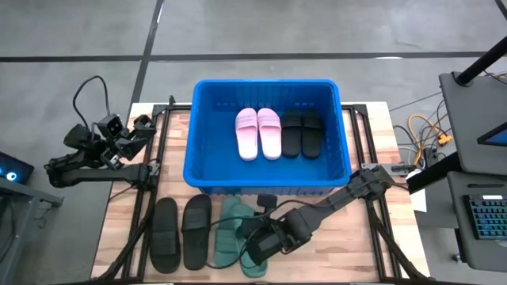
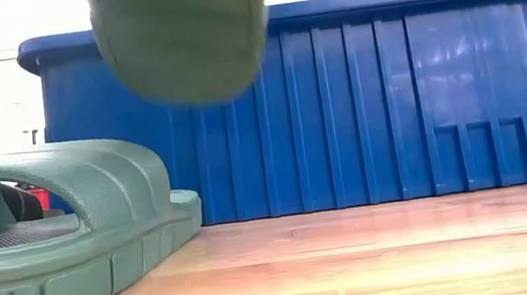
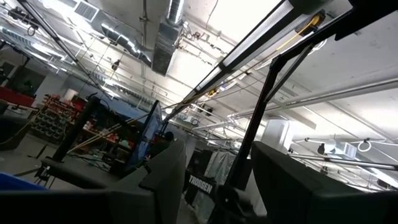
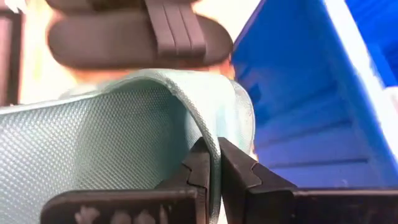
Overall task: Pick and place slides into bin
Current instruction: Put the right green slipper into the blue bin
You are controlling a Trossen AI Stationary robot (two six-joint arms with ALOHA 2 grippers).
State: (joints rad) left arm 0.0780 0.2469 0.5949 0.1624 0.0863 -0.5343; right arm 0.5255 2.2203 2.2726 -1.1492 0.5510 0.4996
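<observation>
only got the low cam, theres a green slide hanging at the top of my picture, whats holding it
Observer: The right claw is shut on the strap of that green slide.
Operator: whats in the bin, i only see its wall
Observer: The bin holds a pink pair and a black pair, side by side.
Operator: and wheres the other arm
Observer: The left claw is open and holds nothing, off by the left edge of the table, away from the slides.
</observation>
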